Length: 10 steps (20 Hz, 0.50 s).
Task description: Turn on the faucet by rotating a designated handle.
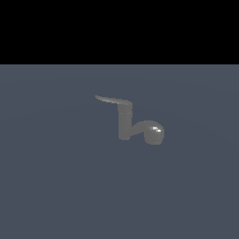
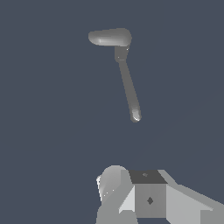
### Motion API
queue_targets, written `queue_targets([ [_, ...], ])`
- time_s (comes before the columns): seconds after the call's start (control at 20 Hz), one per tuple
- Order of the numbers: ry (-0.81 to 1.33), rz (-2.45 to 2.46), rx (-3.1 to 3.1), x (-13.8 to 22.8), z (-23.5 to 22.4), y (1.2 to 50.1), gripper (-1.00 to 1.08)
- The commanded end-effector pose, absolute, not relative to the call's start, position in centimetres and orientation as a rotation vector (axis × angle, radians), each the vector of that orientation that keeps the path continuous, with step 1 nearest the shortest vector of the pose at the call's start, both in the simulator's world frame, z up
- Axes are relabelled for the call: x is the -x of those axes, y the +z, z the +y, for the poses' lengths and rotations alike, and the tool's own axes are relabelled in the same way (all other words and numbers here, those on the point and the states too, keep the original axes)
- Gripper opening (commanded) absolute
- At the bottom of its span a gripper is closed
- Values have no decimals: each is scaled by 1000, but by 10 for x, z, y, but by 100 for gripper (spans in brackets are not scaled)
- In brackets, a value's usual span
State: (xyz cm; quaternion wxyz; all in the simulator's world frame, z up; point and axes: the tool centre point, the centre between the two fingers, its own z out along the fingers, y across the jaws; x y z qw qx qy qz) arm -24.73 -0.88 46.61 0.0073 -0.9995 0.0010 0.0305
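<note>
The faucet point(image 1: 125, 123) is a dull grey upright post on the floor, with a short arm ending in a glossy bulb point(image 1: 154, 133) toward the exterior view's right. The handle point(image 1: 112, 100), a thin curved lever, sticks out from the post's top toward the exterior view's left. In the wrist view the faucet point(image 2: 121, 53) lies well ahead of me; the broad flat piece looks like the handle point(image 2: 109, 37), and the long arm ends in a glossy tip point(image 2: 135, 114). Only part of my gripper point(image 2: 131, 190) shows, at the picture's edge and apart from the faucet. Its fingers cannot be made out.
The faucet stands alone on a flat blue-grey floor point(image 1: 56, 186). A black band fills the upper part of the exterior view. The arm does not show in the exterior view.
</note>
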Motion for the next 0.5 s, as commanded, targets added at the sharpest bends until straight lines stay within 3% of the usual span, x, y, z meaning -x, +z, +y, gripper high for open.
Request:
queue_targets([
  [0.0,96,32,3118,241,-8,464,-100],
  [0.45,102,228,3066,202,0,451,-100],
])
